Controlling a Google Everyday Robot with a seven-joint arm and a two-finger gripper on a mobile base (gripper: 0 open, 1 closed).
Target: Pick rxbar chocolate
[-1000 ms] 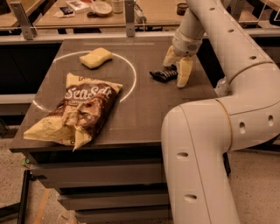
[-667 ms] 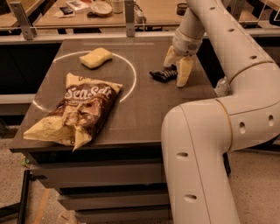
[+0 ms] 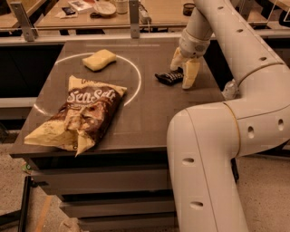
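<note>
The rxbar chocolate (image 3: pixel 168 77) is a small flat black bar lying on the dark table (image 3: pixel 149 113) at its right side. My gripper (image 3: pixel 183 69) is low over the table at the bar's right end. Its two cream fingers (image 3: pixel 190 74) are spread apart, one behind the bar and one in front, with the bar's right end between them. The fingers are not closed on the bar.
A large brown-and-cream "Sea Salt" chip bag (image 3: pixel 79 113) lies at the front left. A yellow sponge (image 3: pixel 99 59) sits at the back left inside a white circle line. My own arm (image 3: pixel 213 149) fills the right foreground. A cluttered bench (image 3: pixel 104 8) stands behind.
</note>
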